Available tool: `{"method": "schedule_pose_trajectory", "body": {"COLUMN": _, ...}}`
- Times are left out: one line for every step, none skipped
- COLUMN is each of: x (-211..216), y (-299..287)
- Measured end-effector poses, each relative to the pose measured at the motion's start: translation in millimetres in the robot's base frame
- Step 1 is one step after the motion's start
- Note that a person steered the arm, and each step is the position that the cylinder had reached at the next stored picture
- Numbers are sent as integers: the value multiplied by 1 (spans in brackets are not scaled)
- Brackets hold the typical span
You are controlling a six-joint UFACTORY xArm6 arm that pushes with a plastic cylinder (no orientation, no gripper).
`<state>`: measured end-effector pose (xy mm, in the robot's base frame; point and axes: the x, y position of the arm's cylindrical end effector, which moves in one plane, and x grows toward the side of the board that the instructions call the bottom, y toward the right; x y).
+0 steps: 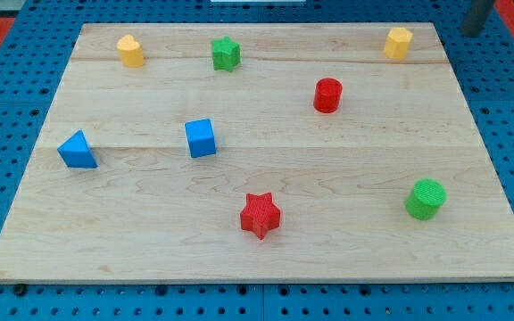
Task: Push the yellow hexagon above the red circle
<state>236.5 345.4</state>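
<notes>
The yellow hexagon [398,42] stands near the board's top right corner. The red circle [327,94], a short cylinder, stands below and to the left of it, well apart. My rod shows at the view's top right, off the board's edge. My tip [476,33] is to the right of the yellow hexagon and a little above it, not touching any block.
A second yellow block [131,51] and a green star [226,53] stand at the top left. A blue cube [201,138] and a blue triangle [78,151] are at the left. A red star [260,215] is at bottom centre, a green circle [426,198] at the lower right. The wooden board [266,259] lies on a blue grid.
</notes>
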Motion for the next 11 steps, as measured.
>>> {"method": "schedule_pose_trajectory", "body": {"x": 1, "y": 0}}
{"method": "schedule_pose_trajectory", "body": {"x": 2, "y": -1}}
{"method": "schedule_pose_trajectory", "body": {"x": 9, "y": -1}}
{"method": "schedule_pose_trajectory", "body": {"x": 13, "y": -2}}
{"method": "schedule_pose_trajectory", "body": {"x": 13, "y": 0}}
{"method": "schedule_pose_trajectory", "body": {"x": 42, "y": -6}}
{"method": "schedule_pose_trajectory", "body": {"x": 65, "y": -41}}
{"method": "schedule_pose_trajectory", "body": {"x": 19, "y": -37}}
{"method": "schedule_pose_trajectory", "body": {"x": 9, "y": -34}}
{"method": "schedule_pose_trajectory", "body": {"x": 12, "y": -37}}
{"method": "schedule_pose_trajectory", "body": {"x": -1, "y": -75}}
